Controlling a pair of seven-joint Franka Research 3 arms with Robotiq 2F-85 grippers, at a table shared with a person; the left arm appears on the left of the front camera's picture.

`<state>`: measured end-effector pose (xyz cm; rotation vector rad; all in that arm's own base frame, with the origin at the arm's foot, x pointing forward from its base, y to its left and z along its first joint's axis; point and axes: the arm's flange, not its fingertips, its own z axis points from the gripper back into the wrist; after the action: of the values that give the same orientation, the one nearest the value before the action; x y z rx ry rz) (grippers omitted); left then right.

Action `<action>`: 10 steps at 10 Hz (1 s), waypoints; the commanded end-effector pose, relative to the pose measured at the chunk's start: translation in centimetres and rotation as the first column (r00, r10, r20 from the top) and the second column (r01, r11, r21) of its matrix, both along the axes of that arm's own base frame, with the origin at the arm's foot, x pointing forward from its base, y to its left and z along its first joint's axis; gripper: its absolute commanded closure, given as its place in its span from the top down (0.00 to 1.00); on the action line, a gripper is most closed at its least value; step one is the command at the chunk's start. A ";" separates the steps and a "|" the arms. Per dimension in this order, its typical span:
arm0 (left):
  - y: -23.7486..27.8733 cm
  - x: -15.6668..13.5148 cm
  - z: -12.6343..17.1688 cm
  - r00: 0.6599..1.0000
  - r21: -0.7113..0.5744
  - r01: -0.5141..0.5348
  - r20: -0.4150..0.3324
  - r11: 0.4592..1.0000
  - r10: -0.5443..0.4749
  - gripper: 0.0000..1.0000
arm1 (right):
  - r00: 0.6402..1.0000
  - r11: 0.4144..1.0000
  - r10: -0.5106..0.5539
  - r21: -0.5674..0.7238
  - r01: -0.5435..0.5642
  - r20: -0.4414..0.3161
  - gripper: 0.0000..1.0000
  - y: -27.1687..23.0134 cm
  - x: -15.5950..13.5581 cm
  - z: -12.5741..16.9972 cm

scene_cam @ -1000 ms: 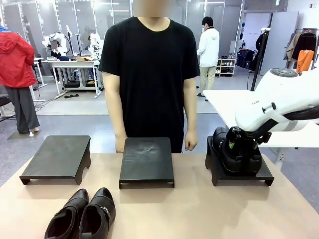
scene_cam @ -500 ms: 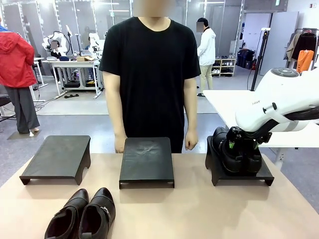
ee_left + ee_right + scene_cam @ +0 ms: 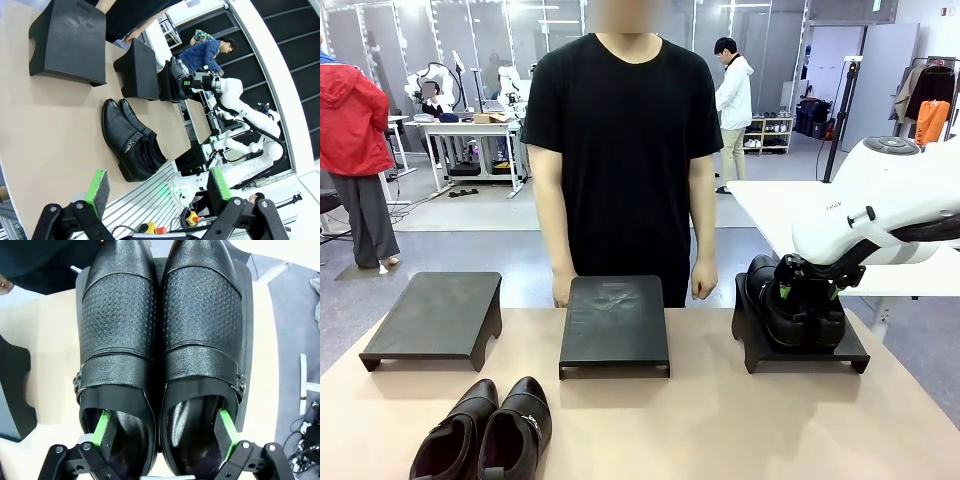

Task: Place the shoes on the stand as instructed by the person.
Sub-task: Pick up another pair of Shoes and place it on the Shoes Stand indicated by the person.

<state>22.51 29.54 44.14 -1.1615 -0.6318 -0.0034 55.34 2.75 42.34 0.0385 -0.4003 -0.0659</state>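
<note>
On the right stand (image 3: pixel 805 358) the first pair (image 3: pixel 200 310) sits unmoved this past second. Your right claw (image 3: pixel 165 427) stays spread, a finger inside each shoe. The second pair (image 3: pixel 485 435) waits on the tabletop (image 3: pixel 720 420); your left claw (image 3: pixel 157 186) is spread and empty.

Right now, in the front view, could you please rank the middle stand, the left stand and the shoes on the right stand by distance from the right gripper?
1. Shoes on the right stand: the right gripper has its fingers inside them.
2. Middle stand: table centre.
3. Left stand: far left.
</note>
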 end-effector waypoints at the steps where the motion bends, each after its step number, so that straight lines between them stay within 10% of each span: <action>1: 0.1 -0.1 0.1 1.000 -0.009 0.002 0.017 1.000 -0.002 1.00 | 1.000 1.000 -0.001 0.000 0.001 -0.001 1.00 0.0 0.1 0.0; 6: 0.1 -0.1 0.1 1.000 -0.009 0.002 0.017 1.000 -0.002 1.00 | 1.000 1.000 0.000 0.000 0.000 0.000 1.00 0.0 0.0 0.0; 10: 0.1 -0.1 0.1 1.000 -0.009 0.002 0.017 1.000 -0.002 1.00 | 0.999 0.999 0.029 -0.037 -0.028 0.033 1.00 -2.7 -5.8 9.9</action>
<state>22.53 29.53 44.13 -1.1617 -0.6311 -0.0037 51.43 0.78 51.36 -0.0044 -0.4576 -0.0528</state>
